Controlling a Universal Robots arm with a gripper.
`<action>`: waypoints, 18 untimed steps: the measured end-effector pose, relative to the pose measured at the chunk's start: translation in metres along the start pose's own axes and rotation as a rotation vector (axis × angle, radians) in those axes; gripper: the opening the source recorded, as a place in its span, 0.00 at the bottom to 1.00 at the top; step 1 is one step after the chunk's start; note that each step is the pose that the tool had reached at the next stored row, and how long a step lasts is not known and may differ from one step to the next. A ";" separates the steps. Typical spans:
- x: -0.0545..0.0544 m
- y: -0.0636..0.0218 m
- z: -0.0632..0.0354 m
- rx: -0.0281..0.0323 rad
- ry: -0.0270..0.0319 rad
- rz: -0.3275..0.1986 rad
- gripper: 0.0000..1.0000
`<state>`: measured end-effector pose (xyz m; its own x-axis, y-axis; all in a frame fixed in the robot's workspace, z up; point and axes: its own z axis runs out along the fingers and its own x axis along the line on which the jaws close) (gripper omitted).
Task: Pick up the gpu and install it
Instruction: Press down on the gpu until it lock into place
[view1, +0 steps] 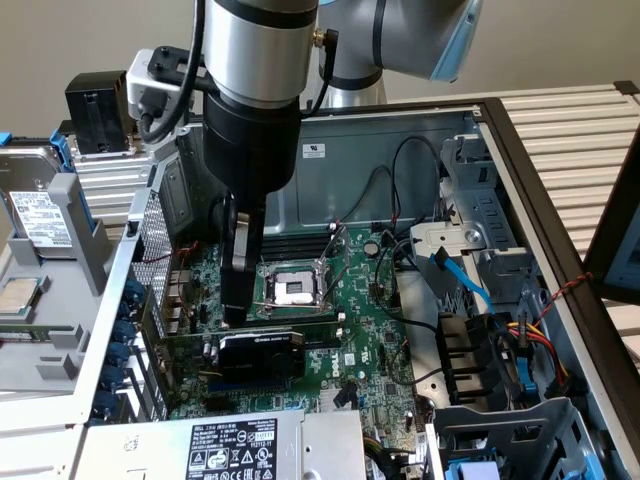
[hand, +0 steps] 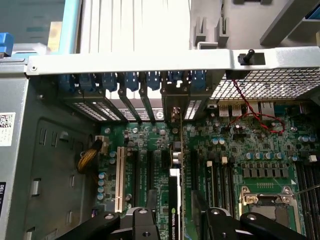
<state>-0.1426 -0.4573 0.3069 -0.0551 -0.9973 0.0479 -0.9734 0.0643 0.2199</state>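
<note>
Tool, exterior view: our tool (view1: 237, 305) hangs just above the gpu (view1: 262, 353), fingers spread and gripping nothing; we judge the card stands upright in its slot on the motherboard (view1: 365, 340), hence no grip.
Around it: CPU socket (view1: 292, 285) just behind; power supply (view1: 225, 445) in front.
Wrist view: tool (hand: 175, 220) straddles the gpu (hand: 174, 200) edge-on, seemingly apart from it.
Obstacles: bracket bar (hand: 135, 61) and red wire (hand: 252, 116) near the card's end.
</note>
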 end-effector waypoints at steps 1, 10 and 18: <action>0.000 0.0000 0.0000 0.0000 0.0000 0.000 0.40; 0.000 0.0028 0.0007 0.0071 -0.0013 0.000 0.40; 0.000 0.0072 0.0017 0.0234 -0.0020 0.000 0.20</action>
<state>-0.1500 -0.4570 0.3069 -0.0551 -0.9974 0.0458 -0.9784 0.0631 0.1971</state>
